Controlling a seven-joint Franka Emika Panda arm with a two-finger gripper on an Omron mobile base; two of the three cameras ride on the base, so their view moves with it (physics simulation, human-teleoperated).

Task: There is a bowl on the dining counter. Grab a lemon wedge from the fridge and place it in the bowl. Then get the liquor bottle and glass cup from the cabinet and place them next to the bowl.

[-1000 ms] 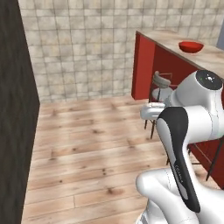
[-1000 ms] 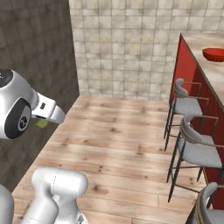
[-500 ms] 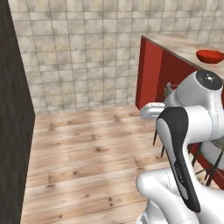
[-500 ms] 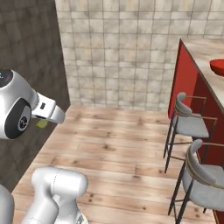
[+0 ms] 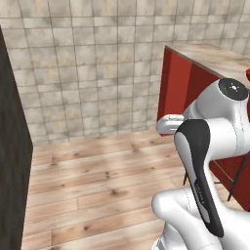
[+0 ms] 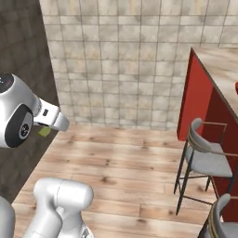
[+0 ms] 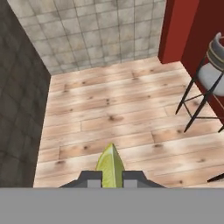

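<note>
The whole view has drawn nearer since a moment ago: the base is driving forward, and the long red-fronted bench with a beige marbled top (image 5: pixel 215 58) now looms closer. The fingers (image 7: pixel 111 176) stay clenched on the small yellow-green lemon wedge (image 7: pixel 110 166), carried above pale wood plank floor (image 7: pixel 113 109), left of the bench. Behind it stands a beige tiled wall (image 6: pixel 121 56); a grey-seated metal stool (image 6: pixel 207 162) waits at its front.

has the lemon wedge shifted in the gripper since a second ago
No. In the right base view the lemon wedge sits at the same spot under the gripper against the arm; only the room behind shifted, since the base drove forward.
</note>
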